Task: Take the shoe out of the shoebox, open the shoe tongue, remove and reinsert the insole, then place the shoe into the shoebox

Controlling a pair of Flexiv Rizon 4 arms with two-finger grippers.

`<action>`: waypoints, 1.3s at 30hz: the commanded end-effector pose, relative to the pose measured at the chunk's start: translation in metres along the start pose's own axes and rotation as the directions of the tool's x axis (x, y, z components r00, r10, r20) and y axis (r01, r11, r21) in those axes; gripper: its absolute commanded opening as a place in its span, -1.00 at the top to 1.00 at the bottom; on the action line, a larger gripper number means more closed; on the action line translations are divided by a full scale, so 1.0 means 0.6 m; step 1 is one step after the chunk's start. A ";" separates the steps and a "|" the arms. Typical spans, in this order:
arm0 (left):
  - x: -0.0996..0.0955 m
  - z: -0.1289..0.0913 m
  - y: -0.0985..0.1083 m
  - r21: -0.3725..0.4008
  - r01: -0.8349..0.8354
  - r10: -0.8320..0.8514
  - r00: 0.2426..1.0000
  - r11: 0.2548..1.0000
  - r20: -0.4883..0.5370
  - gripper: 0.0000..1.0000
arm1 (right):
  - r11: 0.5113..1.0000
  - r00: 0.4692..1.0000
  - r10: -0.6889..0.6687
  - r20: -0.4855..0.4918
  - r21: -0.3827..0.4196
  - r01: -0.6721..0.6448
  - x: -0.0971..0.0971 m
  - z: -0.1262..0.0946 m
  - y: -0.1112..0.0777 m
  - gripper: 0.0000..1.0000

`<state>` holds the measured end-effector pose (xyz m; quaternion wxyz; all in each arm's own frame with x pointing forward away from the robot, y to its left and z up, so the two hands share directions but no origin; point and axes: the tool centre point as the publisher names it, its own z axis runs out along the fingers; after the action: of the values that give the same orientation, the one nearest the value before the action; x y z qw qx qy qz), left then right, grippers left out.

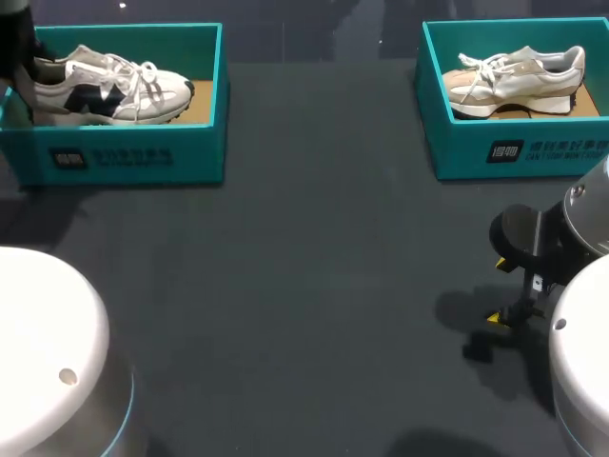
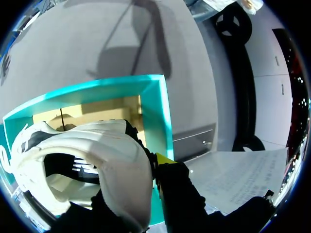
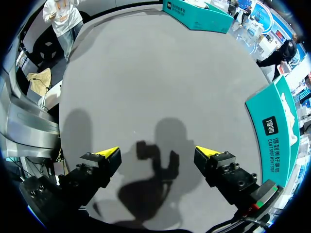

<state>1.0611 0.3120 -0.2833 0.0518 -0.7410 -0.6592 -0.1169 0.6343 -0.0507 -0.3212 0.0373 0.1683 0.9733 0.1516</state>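
Across the dark table (image 1: 314, 286), bare ground runs wide between two teal boxes at the far edge.

- Left shoebox (image 1: 124, 157): holds the task shoe (image 1: 105, 90), sole down, toe toward the table's middle.
- Right box (image 1: 514, 152): holds a second shoe (image 1: 519, 81), well apart.
- Left gripper (image 2: 163, 160): at the shoe's heel, just beside the box's end wall. It has a hold.
- Right gripper (image 3: 158, 155): splayed wide, empty, over bare table at the near right.

Judgement: putting-in step. Keep a firm heel hold, lower the shoe into the box clear of the wall, which is the likely snag, then let go. The left shoebox is the place for setting it down.
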 end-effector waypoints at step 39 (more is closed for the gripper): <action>-0.064 0.095 -0.013 0.079 -0.030 0.032 0.999 0.996 -0.025 1.00 | 1.000 1.000 0.000 0.004 0.000 0.000 0.004 -0.002 -0.002 -1.00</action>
<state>1.0500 0.2878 -0.3448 0.0930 -0.7463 -0.6507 -0.1046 0.6343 -0.0507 -0.3212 0.0374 0.1683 0.9733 0.1516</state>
